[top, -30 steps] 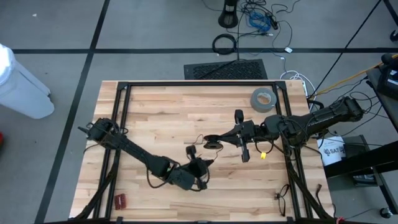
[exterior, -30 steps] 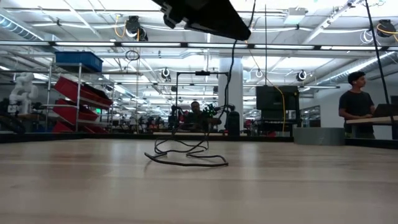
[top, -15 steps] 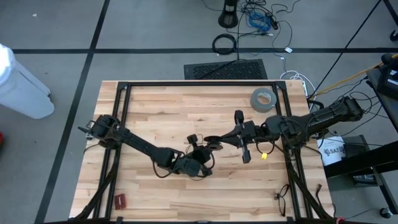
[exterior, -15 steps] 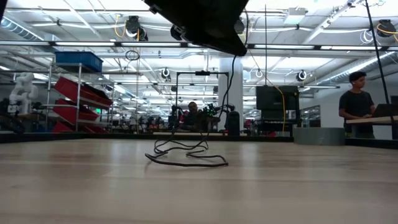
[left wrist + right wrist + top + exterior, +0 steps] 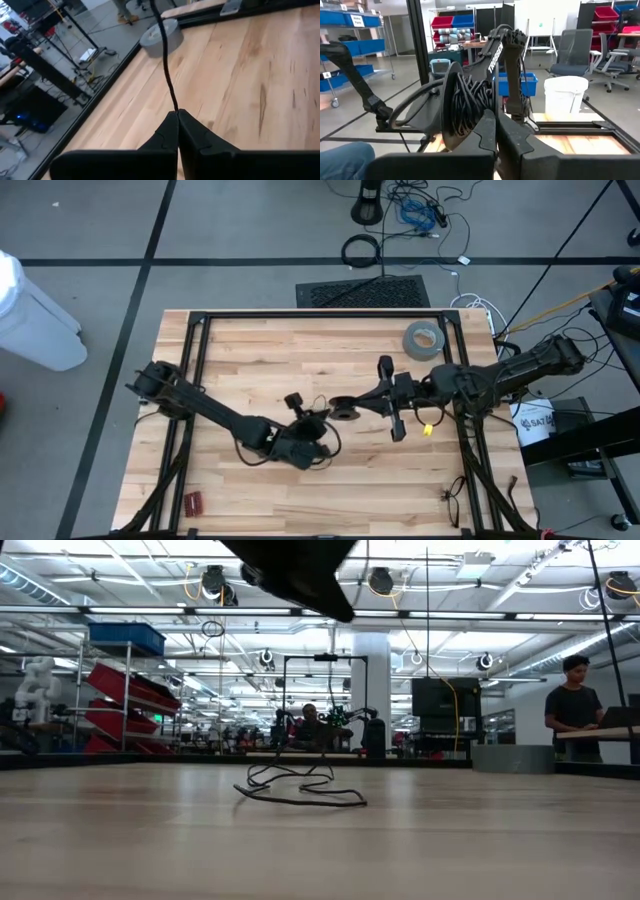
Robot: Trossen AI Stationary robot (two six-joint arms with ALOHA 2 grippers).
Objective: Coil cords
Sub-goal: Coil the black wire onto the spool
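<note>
The thin black cord (image 5: pixel 300 790) lies in loose loops on the pale wooden desk (image 5: pixel 250 350), one strand rising straight out of the left fingers (image 5: pixel 178 116), which are pressed together on it. In the high view the rest of the cord (image 5: pixel 322 412) trails between the left gripper (image 5: pixel 300 402) and the right gripper (image 5: pixel 342 409), whose fingers (image 5: pixel 496 125) are also closed; they hold a black spool wound with the cord.

Over the last second the left gripper has shifted a little, close beside the right fingers, carrying its strand along. That looks like one wrap of the coil being laid, so the bundle near the right fingers should tighten.

A grey tape roll (image 5: pixel 421 339) sits beyond the right fingers, apart from the cord.
</note>
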